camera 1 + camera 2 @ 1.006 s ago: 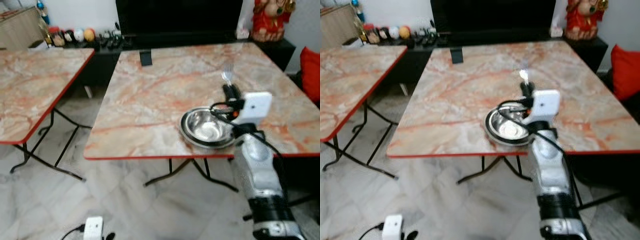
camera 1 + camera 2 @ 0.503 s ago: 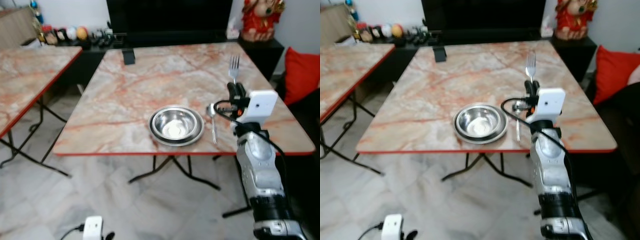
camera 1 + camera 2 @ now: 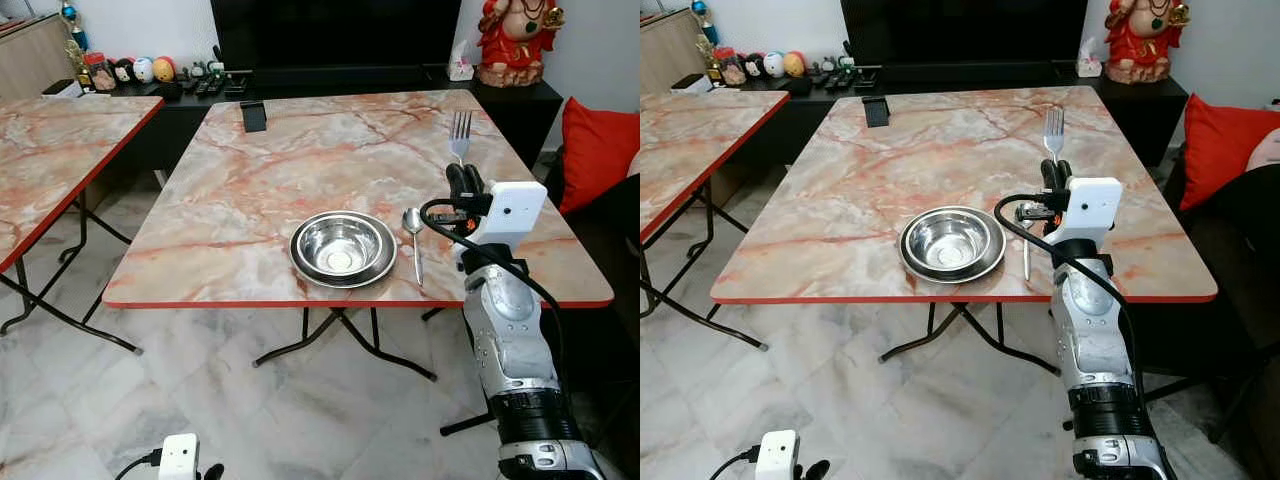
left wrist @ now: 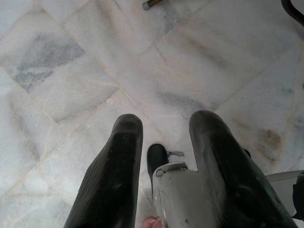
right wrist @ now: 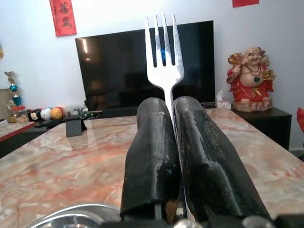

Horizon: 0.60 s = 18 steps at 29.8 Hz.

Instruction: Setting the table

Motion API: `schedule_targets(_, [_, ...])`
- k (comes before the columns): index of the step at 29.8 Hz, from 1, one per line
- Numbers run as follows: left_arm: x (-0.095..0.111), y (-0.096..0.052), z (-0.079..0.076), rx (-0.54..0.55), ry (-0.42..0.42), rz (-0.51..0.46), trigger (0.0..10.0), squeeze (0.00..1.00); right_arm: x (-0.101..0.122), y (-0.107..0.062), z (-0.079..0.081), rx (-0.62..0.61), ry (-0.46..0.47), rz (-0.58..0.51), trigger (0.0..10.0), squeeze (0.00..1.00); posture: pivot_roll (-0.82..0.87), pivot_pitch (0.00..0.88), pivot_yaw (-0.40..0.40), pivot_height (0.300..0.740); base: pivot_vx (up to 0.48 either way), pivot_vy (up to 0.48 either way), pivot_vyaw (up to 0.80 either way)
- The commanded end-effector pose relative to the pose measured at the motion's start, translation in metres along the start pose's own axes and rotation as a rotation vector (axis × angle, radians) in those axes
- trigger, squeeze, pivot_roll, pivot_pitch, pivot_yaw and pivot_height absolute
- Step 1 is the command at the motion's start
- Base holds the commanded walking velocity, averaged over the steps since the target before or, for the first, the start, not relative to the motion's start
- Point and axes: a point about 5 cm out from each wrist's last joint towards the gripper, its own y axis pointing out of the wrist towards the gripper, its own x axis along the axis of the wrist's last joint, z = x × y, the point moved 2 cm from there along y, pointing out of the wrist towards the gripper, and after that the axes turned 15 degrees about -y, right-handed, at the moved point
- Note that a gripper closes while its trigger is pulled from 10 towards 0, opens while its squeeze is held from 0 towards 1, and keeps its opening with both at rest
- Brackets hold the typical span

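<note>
Looking from the head, the right gripper (image 3: 458, 180) squeezes a fork (image 3: 460, 133), prongs up, over the marble table (image 3: 260, 200). A shiny bowl (image 3: 343, 248) sits near the front edge with a spoon (image 3: 414, 240) just beside it, lying front to back. The bowl lies to the left of the fork, so I think the fork should go on the bowl's free side.

In the right wrist view, the fingers (image 5: 152, 156) pinch the fork handle.

In the left wrist view, the left gripper (image 4: 164, 142) hangs apart over the floor (image 4: 71, 71).
</note>
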Motion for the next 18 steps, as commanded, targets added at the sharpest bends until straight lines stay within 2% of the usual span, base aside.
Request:
schedule_targets(1, [-0.001, -0.001, 0.006, 0.023, -0.007, 0.011, 10.0, 0.0, 0.004, 0.004, -0.002, -0.013, 0.007, -0.015, 10.0, 0.0, -0.1, 0.0, 0.067, 0.74, 0.0, 0.0, 0.0])
schedule_targets(14, [-0.008, -0.003, 0.007, 0.014, -0.009, 0.046, 10.0, 0.0, 0.01, 0.008, -0.014, -0.05, -0.017, -0.04, 10.0, 0.0, -0.11, 0.0, 0.063, 0.74, 0.0, 0.0, 0.0])
schedule_targets(18, [-0.009, -0.003, 0.007, 0.014, -0.01, 0.046, 10.0, 0.0, 0.011, 0.009, -0.012, -0.049, -0.013, -0.043, 10.0, 0.0, -0.11, 0.0, 0.062, 0.74, 0.255, 0.0, 0.0])
